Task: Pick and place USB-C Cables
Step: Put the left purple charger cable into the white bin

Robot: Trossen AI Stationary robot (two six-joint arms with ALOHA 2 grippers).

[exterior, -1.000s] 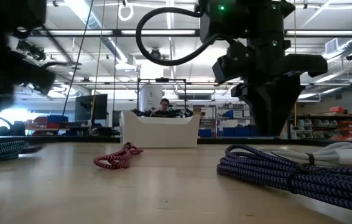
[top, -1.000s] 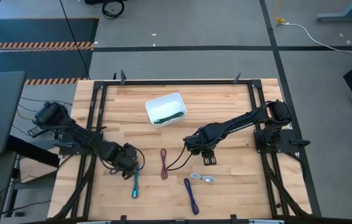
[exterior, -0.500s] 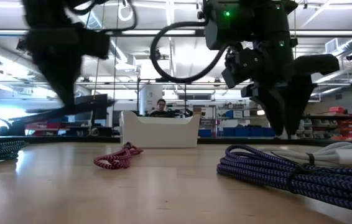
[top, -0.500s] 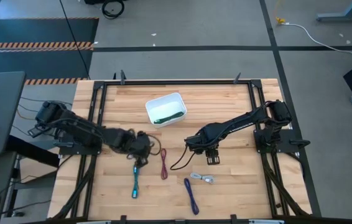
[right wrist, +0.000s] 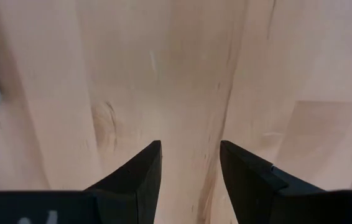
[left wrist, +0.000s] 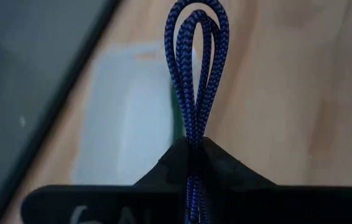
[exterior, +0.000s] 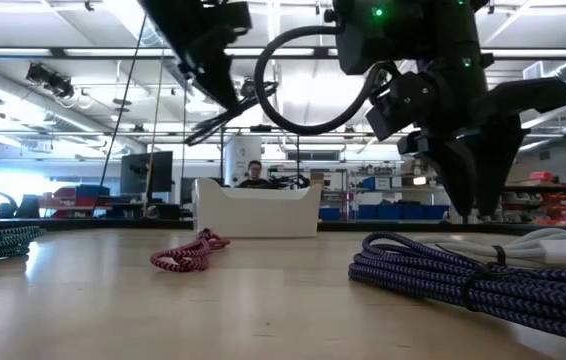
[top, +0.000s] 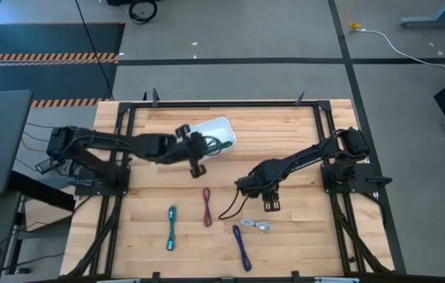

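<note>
our left end effector [left wrist: 191, 165] is clamped on a folded blue cable [left wrist: 196, 74], held over the near rim of the white tray [top: 221, 125] by the table's far edge. released early, it could drape the rim. our right end effector [right wrist: 190, 163] hangs parted, empty.

2 dark arms, black cable loops, green LED.

wooden slat table [top: 285, 126], black frame rails along its edges. white rounded tray [top: 221, 128] at the far centre of the top; seen side-on in the low view [exterior: 256, 208]. person [exterior: 255, 173] seated behind it, deep in the room. grey floor, hazard-striped mat [top: 45, 56], white cord [top: 399, 41] beyond.
</note>
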